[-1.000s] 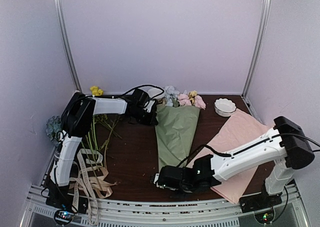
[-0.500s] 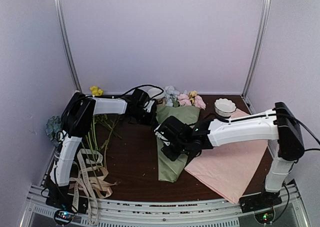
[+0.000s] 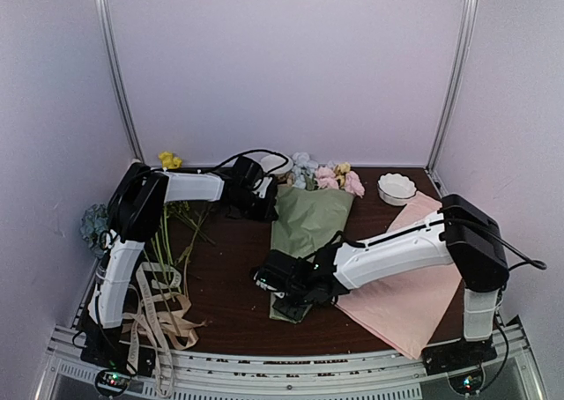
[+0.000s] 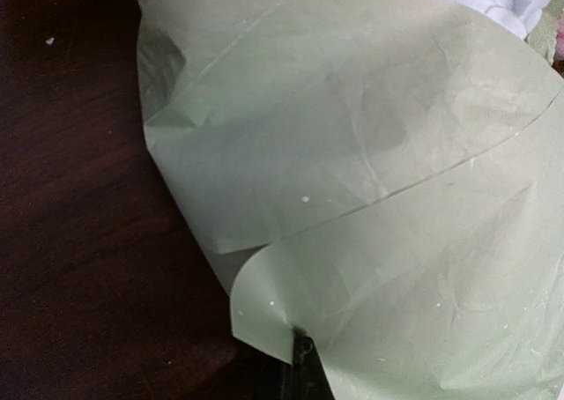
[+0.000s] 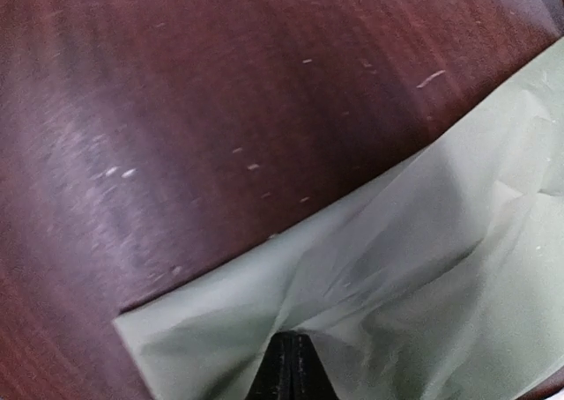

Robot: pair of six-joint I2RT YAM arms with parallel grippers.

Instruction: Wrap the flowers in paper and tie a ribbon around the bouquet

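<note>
counter (image 3: 225, 281): its slick dark top is giving the bouquet (image 3: 307, 225) no grip, so a tug is likely sliding it rather than tightening it.
pink sheet (image 3: 414, 299): it is lying just beside the bouquet, under the right arm (image 3: 397, 246); a sweep of that arm is risking dragging it along.
bouquet: it is lying mid-counter, flowers (image 3: 330, 178) poking toward the far wall; its outer flap is sitting loose, so the wrap could be springing open.
ribbon (image 3: 152, 305): it is lying tangled at the near left, well apart from the bouquet; nothing is binding the wrap yet.
right hand (image 5: 291, 365): it is closed, pinching the thin paper (image 5: 397, 268) at the narrow end; a hard pull is threatening a tear.
left hand (image 4: 300, 369): it is closed on the flap by the wide end, in plain view at the paper's left edge; releasing early is risking an unroll.
</note>
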